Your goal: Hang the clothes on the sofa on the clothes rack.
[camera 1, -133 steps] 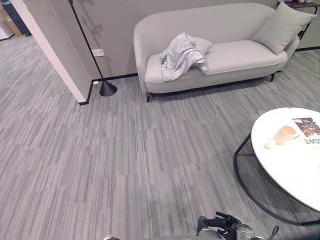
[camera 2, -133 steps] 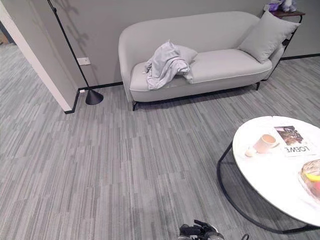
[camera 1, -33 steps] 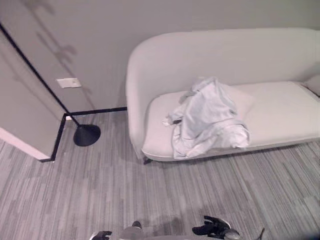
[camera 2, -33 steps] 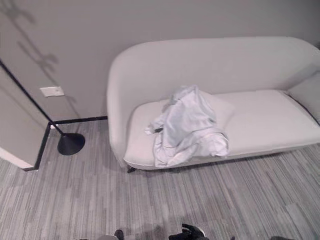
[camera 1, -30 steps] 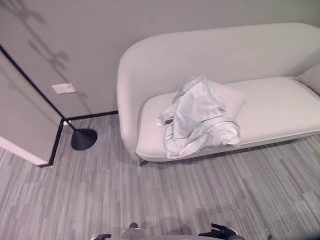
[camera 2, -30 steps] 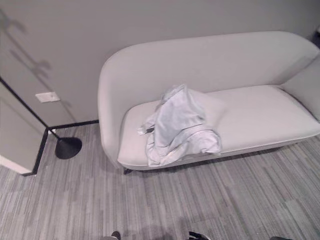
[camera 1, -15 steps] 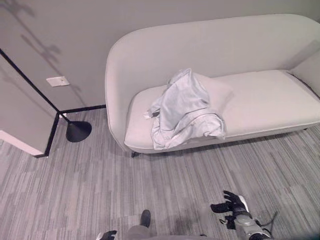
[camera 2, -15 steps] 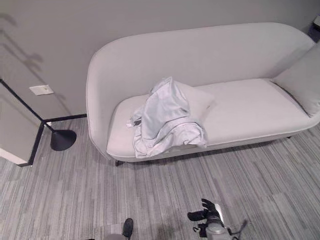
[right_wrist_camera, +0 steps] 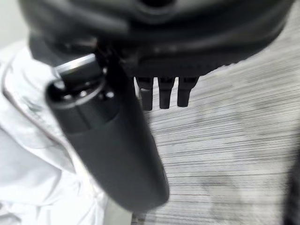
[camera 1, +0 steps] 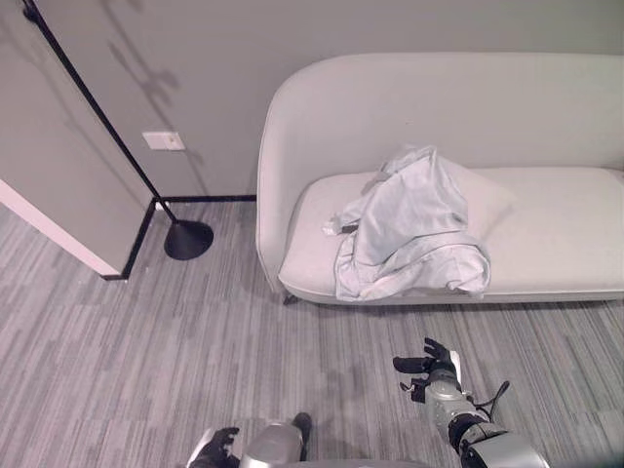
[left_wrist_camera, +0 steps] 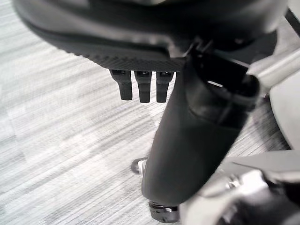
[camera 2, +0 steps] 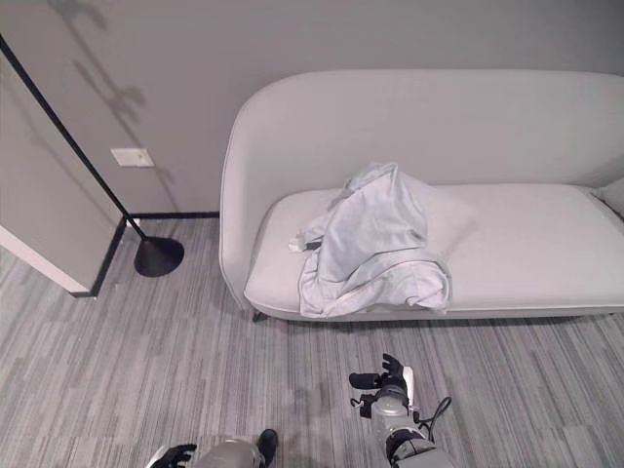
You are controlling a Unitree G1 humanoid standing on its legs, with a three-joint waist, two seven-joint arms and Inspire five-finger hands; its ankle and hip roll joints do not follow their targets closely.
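A pale grey garment lies crumpled on the seat of the sofa, bunched high toward the sofa's back and spilling over its front edge, probably tossed there rather than folded. The right hand hangs over the floor in front of the sofa, fingers relaxed and empty, likely readying a reach. The left hand, farther from the sofa, is loosely open and moving.
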